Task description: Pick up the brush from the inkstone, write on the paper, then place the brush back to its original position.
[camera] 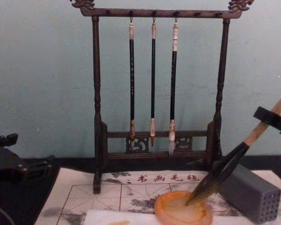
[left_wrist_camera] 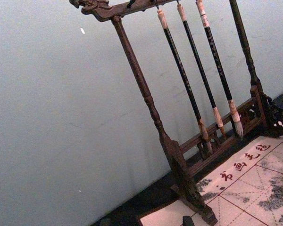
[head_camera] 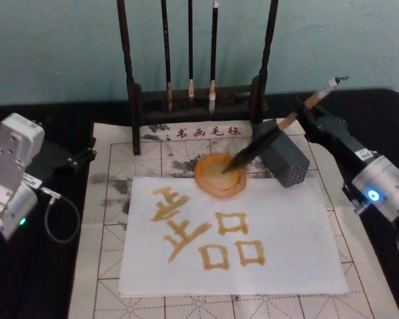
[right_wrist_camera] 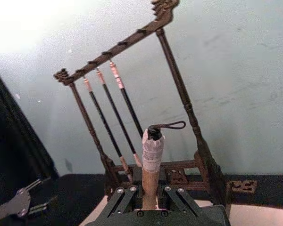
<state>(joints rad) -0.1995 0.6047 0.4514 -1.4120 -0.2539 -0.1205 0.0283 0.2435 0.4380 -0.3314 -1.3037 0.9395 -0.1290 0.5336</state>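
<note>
Felt mat [head_camera: 103,266] hdr: red "书画毛毡"; paper [head_camera: 306,226]: "品".

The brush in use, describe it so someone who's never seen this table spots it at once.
Find the dark wooden rack at the back; before it sits an orange dish. The brush slants into that dish, clamped by the right gripper. It is thick and tan-handled, unlike the three thin dark brushes hanging upright.
</note>
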